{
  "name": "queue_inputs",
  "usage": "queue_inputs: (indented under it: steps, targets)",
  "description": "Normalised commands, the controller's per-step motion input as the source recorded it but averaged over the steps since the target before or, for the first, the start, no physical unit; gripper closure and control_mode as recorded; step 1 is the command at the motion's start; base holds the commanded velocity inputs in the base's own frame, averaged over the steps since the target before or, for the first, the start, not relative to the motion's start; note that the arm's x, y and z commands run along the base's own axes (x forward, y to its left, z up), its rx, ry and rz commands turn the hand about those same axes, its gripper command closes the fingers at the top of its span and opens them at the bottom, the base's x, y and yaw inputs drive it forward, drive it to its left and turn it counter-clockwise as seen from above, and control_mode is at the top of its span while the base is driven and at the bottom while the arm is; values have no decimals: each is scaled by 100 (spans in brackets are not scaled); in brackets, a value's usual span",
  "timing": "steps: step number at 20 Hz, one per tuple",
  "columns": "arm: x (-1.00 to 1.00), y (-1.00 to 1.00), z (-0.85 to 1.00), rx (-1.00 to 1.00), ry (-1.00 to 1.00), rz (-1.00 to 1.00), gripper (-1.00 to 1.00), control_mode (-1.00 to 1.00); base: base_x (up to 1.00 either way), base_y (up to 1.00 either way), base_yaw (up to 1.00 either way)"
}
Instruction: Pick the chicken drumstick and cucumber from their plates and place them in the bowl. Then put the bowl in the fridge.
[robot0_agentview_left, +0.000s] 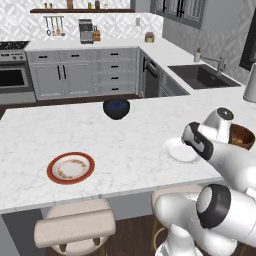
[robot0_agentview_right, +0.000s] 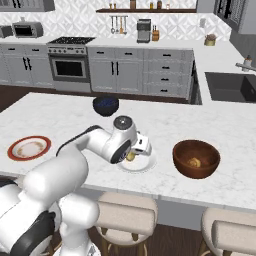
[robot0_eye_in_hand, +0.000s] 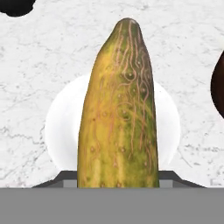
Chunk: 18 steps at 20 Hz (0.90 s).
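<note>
You are on the cucumber step: the end effector (robot0_agentview_right: 134, 153) is clamped on the cucumber (robot0_eye_in_hand: 119, 109), which stands over the white plate (robot0_eye_in_hand: 168, 124) near the surface's front edge. The chicken drumstick (robot0_agentview_right: 194, 162) seems to sit already in the bowl (robot0_agentview_right: 196, 158), just beside that plate. Next, I judge, you lift clear, carry across to the bowl, and release above its middle.
</note>
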Motion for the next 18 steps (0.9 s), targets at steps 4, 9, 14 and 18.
queue_inputs:
  steps: [4,9,14,18]
  targets:
    - [-9,-42,67,-13,-1,-9,100,-100,0,0,0]
    - [0,-71,50,-14,0,-11,100,-100,0,0,0]
    - [1,-92,29,-4,0,-11,100,-100,0,0,0]
    - [0,-94,28,0,0,-11,100,-100,0,0,0]
